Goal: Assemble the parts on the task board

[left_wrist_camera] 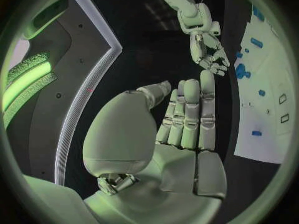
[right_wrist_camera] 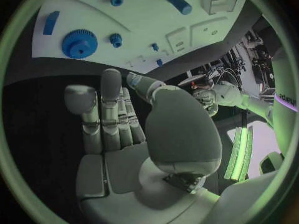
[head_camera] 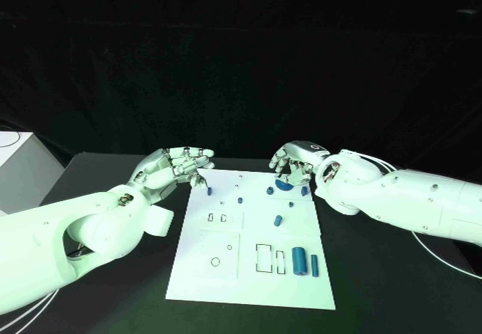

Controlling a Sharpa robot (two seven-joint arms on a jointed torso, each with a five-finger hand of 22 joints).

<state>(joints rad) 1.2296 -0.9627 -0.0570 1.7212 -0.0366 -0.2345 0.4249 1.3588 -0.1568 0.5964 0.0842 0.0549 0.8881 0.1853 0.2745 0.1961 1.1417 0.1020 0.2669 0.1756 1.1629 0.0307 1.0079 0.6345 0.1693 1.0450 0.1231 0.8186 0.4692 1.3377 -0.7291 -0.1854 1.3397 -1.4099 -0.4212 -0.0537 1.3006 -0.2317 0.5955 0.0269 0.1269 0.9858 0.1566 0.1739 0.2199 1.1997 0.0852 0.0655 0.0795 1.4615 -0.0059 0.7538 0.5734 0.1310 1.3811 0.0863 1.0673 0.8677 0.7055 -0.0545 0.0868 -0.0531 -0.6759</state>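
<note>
The white task board (head_camera: 251, 278) lies in the middle of the black table. Blue parts sit on it: a gear (head_camera: 285, 186) at its far edge, small pegs (head_camera: 241, 200), a short cylinder (head_camera: 278, 220), and a thick cylinder (head_camera: 298, 261) beside a thin one (head_camera: 314, 265) near the front right. My left hand (head_camera: 176, 167) hovers at the board's far left corner, fingers extended, holding nothing. My right hand (head_camera: 294, 160) hangs just behind the gear (right_wrist_camera: 79, 43), fingers (right_wrist_camera: 106, 109) bent and empty. The left wrist view shows the left hand's palm (left_wrist_camera: 181, 129) bare, with the right hand (left_wrist_camera: 209, 55) beyond it.
A white box (head_camera: 20, 174) stands at the table's far left. Empty outlined slots (head_camera: 263, 257) and holes mark the board's near half. Bare black table lies on both sides of the board.
</note>
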